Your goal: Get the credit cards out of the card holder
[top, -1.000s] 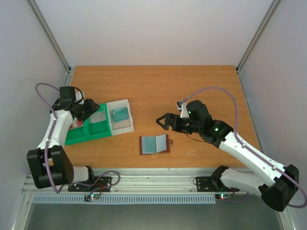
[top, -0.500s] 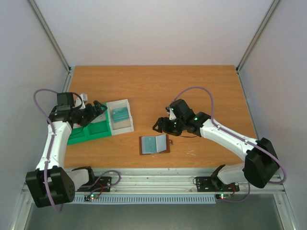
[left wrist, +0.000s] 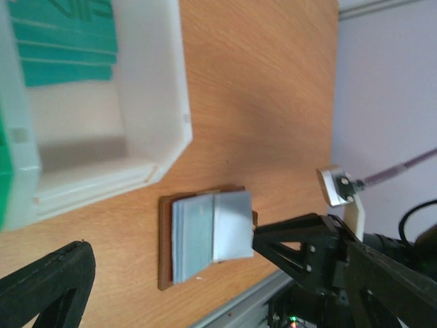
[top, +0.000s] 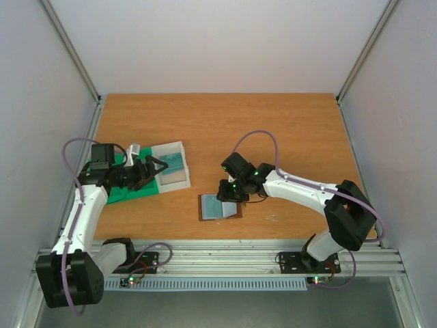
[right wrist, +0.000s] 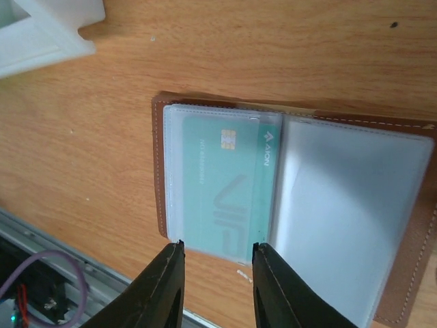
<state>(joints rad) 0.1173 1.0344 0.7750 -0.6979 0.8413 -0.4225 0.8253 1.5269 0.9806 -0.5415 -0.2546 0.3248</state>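
Your right gripper [right wrist: 217, 249] sits narrowly parted above the upper edge of the open card holder [right wrist: 158, 164] — teal-green card [right wrist: 218, 191] sleeved inside. Centre-left, your left gripper [top: 158, 171] spreads wide beside the white tray [top: 176, 180].

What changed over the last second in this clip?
The right gripper moved left over the open card holder, jaws open at the edge of the teal card. The left gripper moved right, across the tray. Nothing was grasped. Card holder and tray stayed put.
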